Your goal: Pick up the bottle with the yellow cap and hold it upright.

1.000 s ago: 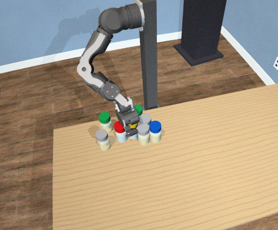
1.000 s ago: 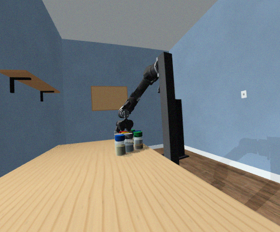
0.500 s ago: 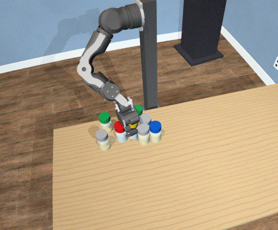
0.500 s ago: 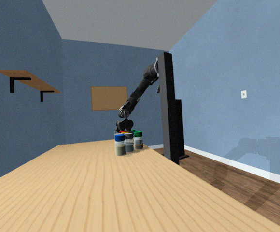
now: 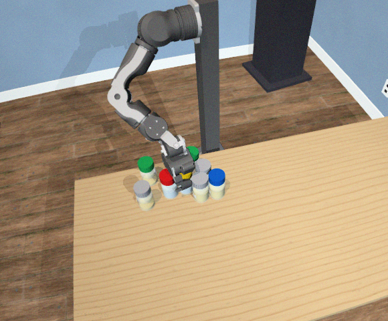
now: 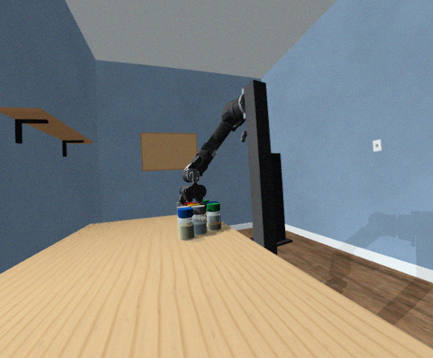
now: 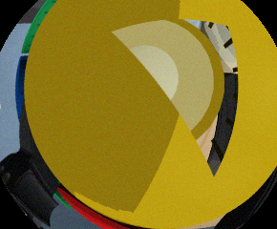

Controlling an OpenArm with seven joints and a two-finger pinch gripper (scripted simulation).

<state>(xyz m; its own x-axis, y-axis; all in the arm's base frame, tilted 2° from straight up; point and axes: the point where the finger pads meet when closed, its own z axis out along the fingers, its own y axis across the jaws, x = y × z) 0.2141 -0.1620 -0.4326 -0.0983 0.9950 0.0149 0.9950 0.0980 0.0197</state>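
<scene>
The table point(image 5: 242, 241) is pale wood with wavy darker grain lines. The floor point(image 5: 31, 172) is dark brown planks, the walls point(image 5: 49, 31) soft blue with a white skirting board point(image 5: 83, 77). The bottle caps run green point(image 5: 146, 164), red point(image 5: 166, 176), blue point(image 5: 217, 176), grey point(image 5: 141, 188) and yellow point(image 7: 114, 121) (this one fills the wrist view). The arm point(image 5: 132, 69) is grey and white.

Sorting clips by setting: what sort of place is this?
Probably a plain indoor room used as a workspace: blue walls, a wooden table, a wall shelf and a corkboard.
</scene>
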